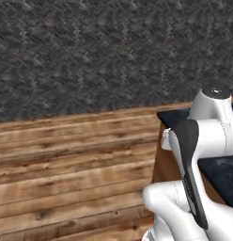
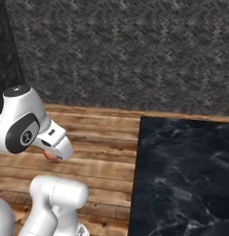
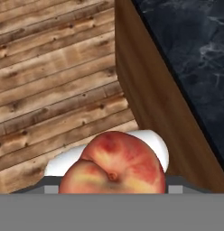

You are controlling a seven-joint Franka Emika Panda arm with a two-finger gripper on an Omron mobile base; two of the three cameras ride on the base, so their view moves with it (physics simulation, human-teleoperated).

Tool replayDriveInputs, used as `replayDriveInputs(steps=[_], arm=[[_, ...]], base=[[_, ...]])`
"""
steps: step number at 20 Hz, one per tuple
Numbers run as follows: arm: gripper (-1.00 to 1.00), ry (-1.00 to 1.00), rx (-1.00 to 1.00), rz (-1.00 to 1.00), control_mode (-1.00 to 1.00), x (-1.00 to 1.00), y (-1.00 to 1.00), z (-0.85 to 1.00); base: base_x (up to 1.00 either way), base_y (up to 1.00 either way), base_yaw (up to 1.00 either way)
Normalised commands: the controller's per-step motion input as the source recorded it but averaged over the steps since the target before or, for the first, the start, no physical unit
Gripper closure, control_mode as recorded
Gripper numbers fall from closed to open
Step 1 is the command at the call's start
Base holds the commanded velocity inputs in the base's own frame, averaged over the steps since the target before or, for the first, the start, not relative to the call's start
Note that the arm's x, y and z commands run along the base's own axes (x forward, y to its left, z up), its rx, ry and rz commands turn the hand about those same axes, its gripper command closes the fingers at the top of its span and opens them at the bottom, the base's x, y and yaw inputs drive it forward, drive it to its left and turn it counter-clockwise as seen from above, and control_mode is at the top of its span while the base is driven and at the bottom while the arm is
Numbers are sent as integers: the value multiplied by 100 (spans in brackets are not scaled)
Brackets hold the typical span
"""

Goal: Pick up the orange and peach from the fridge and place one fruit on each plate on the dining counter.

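Peach [image 3: 114, 162] hangs over plank floor [image 3: 50, 81] beside black dining counter [image 2: 185, 175].

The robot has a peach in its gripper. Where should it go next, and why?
Probably carry the peach sideways over the dining counter. In the hand view the gripper holds it above the wooden floor, beside the counter's edge, and no plate is in sight yet.

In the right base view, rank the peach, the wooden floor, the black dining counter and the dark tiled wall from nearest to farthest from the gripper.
1. peach, in the gripper, under the hand.
2. wooden floor, right below and around it.
3. dining counter, off to the picture's right.
4. tiled wall, at the back beyond the floor.
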Motion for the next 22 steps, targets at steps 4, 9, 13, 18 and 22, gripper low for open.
replayDriveInputs(steps=[4, 9, 13, 18, 22], arm=[[100, 0, 0, 0, 100, 0, 0, 0], [100, 0, 0, 0, 100, 0, 0, 0], [100, 0, 0, 0, 100, 0, 0, 0], [100, 0, 0, 0, 100, 0, 0, 0], [100, 0, 0, 0, 100, 0, 0, 0]], base=[[100, 9, 0], [100, 28, 0], [100, 39, 0], [100, 45, -3], [100, 52, -12]])
